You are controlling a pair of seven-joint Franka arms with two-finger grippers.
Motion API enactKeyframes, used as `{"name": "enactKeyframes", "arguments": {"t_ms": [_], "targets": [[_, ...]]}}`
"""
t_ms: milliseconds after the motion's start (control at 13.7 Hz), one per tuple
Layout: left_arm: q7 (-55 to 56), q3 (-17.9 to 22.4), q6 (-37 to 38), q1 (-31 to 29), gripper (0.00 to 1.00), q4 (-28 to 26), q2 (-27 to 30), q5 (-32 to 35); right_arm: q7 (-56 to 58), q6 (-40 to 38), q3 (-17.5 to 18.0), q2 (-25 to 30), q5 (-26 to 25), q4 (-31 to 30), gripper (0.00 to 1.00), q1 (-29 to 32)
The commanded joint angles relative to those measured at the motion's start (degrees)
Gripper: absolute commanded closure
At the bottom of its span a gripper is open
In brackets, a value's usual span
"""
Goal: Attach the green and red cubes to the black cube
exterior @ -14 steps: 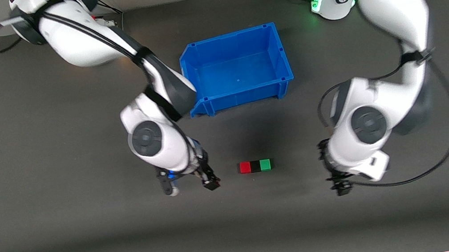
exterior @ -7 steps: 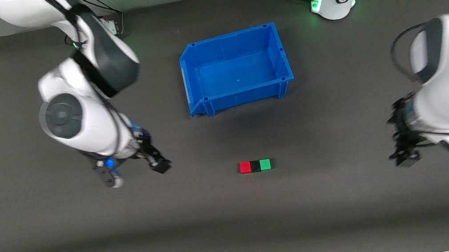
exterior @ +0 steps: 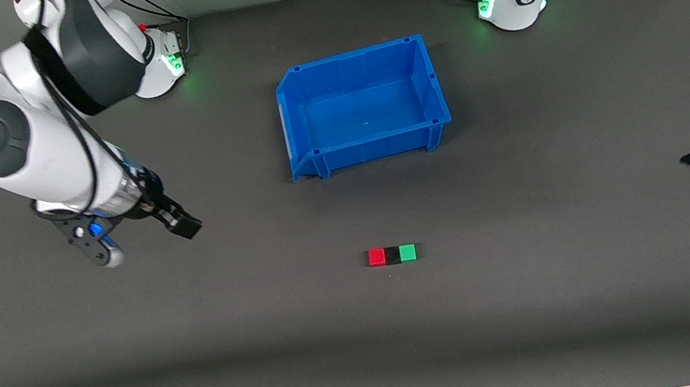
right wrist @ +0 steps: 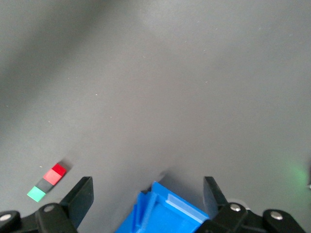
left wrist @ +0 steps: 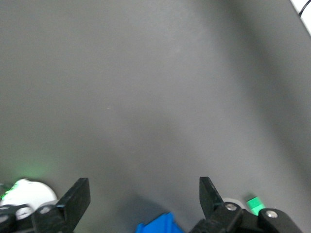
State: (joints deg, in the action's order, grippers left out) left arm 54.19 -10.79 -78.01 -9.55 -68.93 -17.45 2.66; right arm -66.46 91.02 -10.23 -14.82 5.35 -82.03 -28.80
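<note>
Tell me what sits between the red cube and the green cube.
The black cube sits between the red cube and the green cube, all three in one row touching. The front view shows it, and the right wrist view too.

Left claw (left wrist: pixel 141 204) spread wide and empty above bare grey surface (left wrist: pixel 146 87). Corner of blue bin (left wrist: pixel 158 226) between fingertips (left wrist: pixel 75 199). White robot base (left wrist: pixel 24 190) with green glow at frame edge.
</note>
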Motion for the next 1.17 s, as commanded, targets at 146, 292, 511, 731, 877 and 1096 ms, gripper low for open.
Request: {"name": "enactKeyframes", "arguments": {"t_ms": [146, 292, 511, 731, 877, 1096], "targets": [[-5.1, -0.6, 2.3, -1.1, 0.0, 1.5, -0.2, -1.1, 12.2, 0.6, -0.2, 7.3, -1.3, -7.1, 0.0, 1.5], [-12.8, -0.8, 2.3, -0.5, 0.0, 1.9, -0.1, -1.7, 15.1, 0.4, 0.3, 8.3, -1.3, -7.2, 0.0, 4.6], [-25.7, -0.8, 1.5, 0.5, 0.0, 1.9, -0.1, -1.2, 17.4, 0.2, 1.6, 12.0, -1.3, -9.9, 0.0, 8.3], [-40.7, -0.9, 1.9, 2.1, 0.0, 1.9, 0.0, 1.1, 26.1, 0.2, 8.1, 15.1, -5.1, -13.5, 0.0, 15.0], [-46.9, -0.8, 2.0, 2.6, 0.0, 1.8, 0.6, 2.4, 32.4, 0.6, 11.4, 17.7, -6.3, -14.0, 0.0, 19.9], [-53.7, -0.3, 1.6, 3.1, 0.0, 1.2, 1.7, 3.1, 42.2, 0.6, 15.5, 18.9, -6.6, -13.8, 0.0, 26.2]]}}
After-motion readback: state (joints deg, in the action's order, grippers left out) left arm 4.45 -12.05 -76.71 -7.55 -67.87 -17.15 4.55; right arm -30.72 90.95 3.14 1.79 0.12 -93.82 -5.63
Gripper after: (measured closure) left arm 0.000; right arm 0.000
